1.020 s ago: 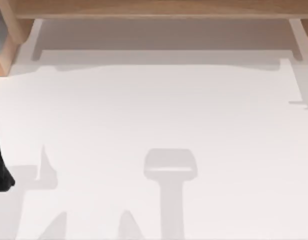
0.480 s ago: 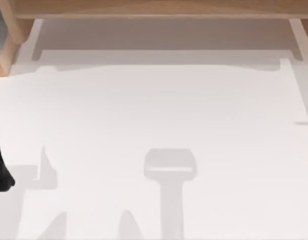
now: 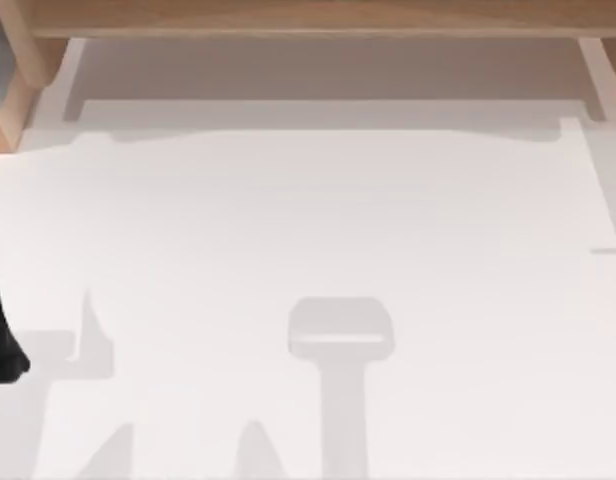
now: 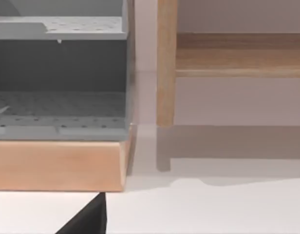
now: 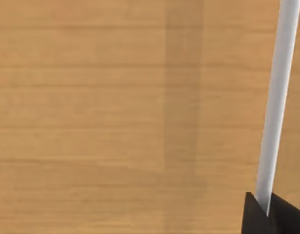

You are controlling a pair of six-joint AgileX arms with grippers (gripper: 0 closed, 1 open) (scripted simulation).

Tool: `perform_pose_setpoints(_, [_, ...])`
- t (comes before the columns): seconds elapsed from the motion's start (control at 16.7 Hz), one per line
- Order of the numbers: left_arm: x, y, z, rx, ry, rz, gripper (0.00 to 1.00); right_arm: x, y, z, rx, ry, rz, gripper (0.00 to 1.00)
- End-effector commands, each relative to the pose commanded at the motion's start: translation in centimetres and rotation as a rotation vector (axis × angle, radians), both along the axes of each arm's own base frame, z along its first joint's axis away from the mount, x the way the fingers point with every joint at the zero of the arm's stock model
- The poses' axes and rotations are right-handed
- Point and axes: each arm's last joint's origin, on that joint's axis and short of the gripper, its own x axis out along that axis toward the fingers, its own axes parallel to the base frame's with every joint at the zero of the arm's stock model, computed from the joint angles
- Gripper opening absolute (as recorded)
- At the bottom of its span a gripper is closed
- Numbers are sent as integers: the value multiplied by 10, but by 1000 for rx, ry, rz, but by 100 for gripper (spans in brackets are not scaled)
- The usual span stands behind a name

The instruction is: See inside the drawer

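Right-edge shadow [image 3: 608, 248] shifted | drawer handle [image 5: 276, 97] meets right end effector [image 5: 261, 214] | grip unclear

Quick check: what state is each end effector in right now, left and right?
Left end effector: cannot be told; parked at the left side of the table.
Right end effector: at the drawer handle; open or closed cannot be told.

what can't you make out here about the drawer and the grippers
- Drawer interior: right wrist view sits close on a wood panel and pale handle bar; what lies behind is hidden.
- Right gripper: cut off by the frame edge.
- Left arm: cropped at the top view's left edge.
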Motion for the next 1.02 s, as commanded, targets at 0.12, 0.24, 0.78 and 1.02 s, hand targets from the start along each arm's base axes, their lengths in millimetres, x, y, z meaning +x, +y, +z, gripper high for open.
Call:
perform_pose_setpoints(0.12, [0, 0, 0, 0, 0, 0, 100, 0, 0, 0, 0, 0, 0, 30])
perform_pose_setpoints(0.24, [0, 0, 0, 0, 0, 0, 100, 0, 0, 0, 0, 0, 0, 45])
perform_pose_setpoints(0.78, [0, 0, 0, 0, 0, 0, 100, 0, 0, 0, 0, 0, 0, 100])
perform_pose_setpoints(1.02, [0, 0, 0, 0, 0, 0, 100, 0, 0, 0, 0, 0, 0, 100])
